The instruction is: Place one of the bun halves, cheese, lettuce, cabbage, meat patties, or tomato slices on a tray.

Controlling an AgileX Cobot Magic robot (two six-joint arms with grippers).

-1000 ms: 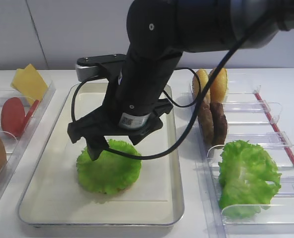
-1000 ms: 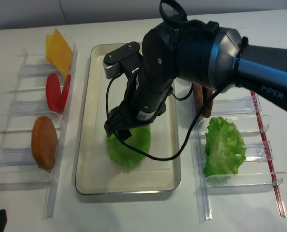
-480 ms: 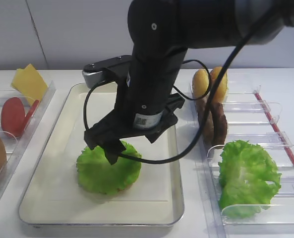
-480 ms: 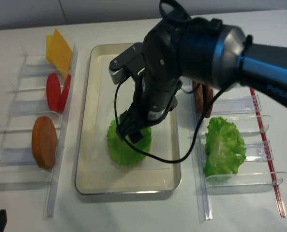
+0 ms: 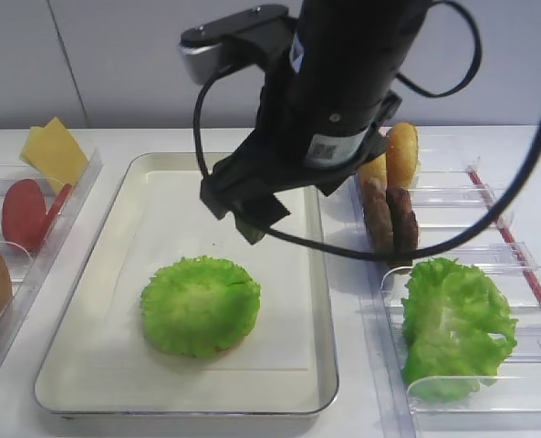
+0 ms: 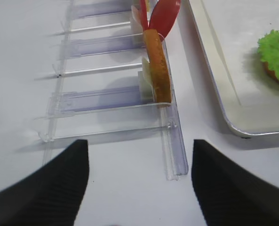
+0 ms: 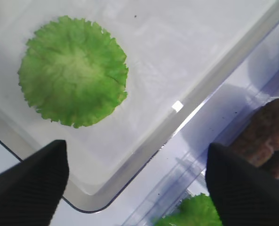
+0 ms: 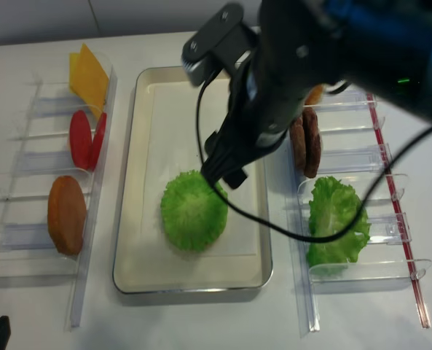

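**Lettuce down, arm pulling off**

Lifted clear now: right gripper point(image 7: 134, 188), right on the leaf a second back, up above the tray's right side with jaws spread wide and nothing between them. Below and to its left, lettuce point(image 5: 201, 304) lying flat on the paper-lined tray point(image 5: 97, 274), with a sliver of brown peeking out underneath in the left wrist view. Looks like the placing part is done. Left gripper point(image 6: 139, 183) also spread apart, empty, parked low near the tomato slices point(image 6: 160, 16) and a bun half point(image 6: 157, 63) in the bins.
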